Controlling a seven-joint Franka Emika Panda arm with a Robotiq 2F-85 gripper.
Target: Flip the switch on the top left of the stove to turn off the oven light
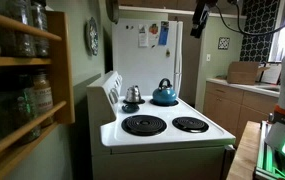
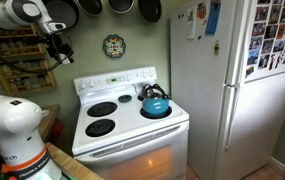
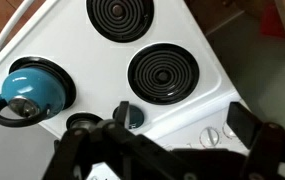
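The white stove (image 2: 132,128) with black coil burners stands in both exterior views, and its oven window (image 2: 132,160) glows. Its raised back control panel (image 2: 115,82) also shows in an exterior view (image 1: 110,88) and along the bottom of the wrist view (image 3: 210,135), where round knobs are visible. I cannot make out the light switch. My gripper (image 3: 187,118) is open and empty, its two dark fingers spread above the panel and rear burners. In the exterior views it hangs high above the stove (image 2: 60,45) (image 1: 202,15), apart from the panel.
A blue kettle (image 2: 154,103) (image 3: 22,90) sits on a front burner and a small silver pot (image 1: 133,94) on a rear one. The tall white fridge (image 2: 217,80) stands beside the stove. A wooden shelf with jars (image 1: 22,70) is close by, and pans hang on the wall (image 2: 117,6).
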